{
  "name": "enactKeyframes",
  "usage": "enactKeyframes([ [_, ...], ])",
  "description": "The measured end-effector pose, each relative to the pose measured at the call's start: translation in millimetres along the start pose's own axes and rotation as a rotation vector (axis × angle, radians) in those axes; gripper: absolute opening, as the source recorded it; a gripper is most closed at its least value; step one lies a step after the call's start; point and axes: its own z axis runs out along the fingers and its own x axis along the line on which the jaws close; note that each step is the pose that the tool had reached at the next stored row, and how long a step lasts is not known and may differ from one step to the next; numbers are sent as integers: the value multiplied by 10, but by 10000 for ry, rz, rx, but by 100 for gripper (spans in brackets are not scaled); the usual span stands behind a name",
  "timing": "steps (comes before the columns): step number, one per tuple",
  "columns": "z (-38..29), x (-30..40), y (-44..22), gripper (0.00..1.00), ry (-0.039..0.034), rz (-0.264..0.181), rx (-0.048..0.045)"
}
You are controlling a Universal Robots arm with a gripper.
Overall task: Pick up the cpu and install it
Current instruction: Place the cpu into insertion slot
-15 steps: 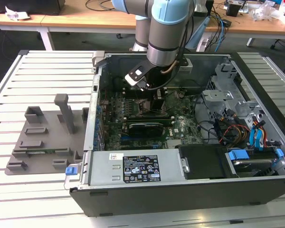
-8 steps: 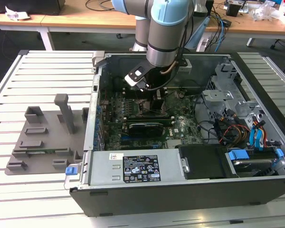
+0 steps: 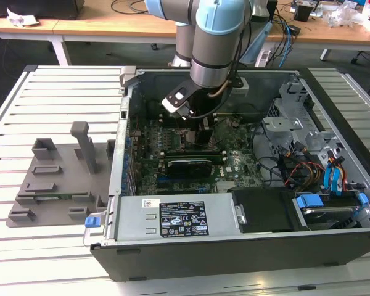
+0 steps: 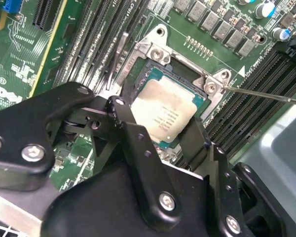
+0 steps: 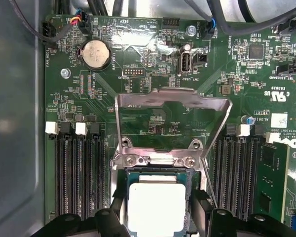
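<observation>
- The cpu [image 4: 164,111] is seen lying flat, metal top upward, level with the motherboard [image 5: 64,94] and within the open socket [image 4: 155,52]; whether it is fully seated cannot be told.
- The chip is square, so no long axis can be given; its edges are lined up with the sides of the socket frame, without a visible twist.
- A pale silver-grey lid with rounded corners is shown, bordered by a thin green-dark rim; faint print is carried near the middle of the lid.
- The claw [image 4: 160,121] is still part open, and the cpu is not yet gripped: the black fingers [image 5: 201,202] are placed on two opposite sides of it in both wrist views.
- The socket's metal load plate [image 5: 172,96] is swung up and stands open behind the chip, and a thin retaining lever [image 4: 266,94] is stretched out to one side.
- Rows of black memory slots [image 5: 76,173] are set on both sides of the socket.
- In the exterior view the arm [image 3: 216,43] is reached down into an open computer case [image 3: 246,246], which is laid on a slatted bench [image 3: 61,92].
- A grey holder tray [image 3: 55,179] is placed on the bench at the exterior view's left, just beside the case and well apart from the claw.
</observation>
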Motion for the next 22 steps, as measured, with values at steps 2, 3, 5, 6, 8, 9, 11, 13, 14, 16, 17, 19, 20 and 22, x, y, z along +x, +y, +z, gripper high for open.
enactKeyframes([
  [2,-6,-9,-1,62,-8,2,1],
  [3,-23,-11,-2,62,-21,1,2],
  [5,-33,-7,-1,62,-8,-1,1],
  [6,-33,-6,-2,62,-7,1,1],
  [8,-33,-2,-2,62,-8,1,1],
  [9,-38,2,-2,62,1,1,1],
  [11,-40,5,-2,62,253,-11,-6],
  [13,-67,5,-4,62,271,-11,-7],
  [14,-117,4,-6,62,271,-11,-6],
  [16,-198,2,-9,62,273,-12,-7],
  [17,-231,0,-11,62,272,-12,-6],
  [19,-302,0,-14,62,272,-14,-6],
  [20,-322,0,-14,62,271,-14,-6],
  [22,-355,-1,-16,54,272,-13,-6],
])
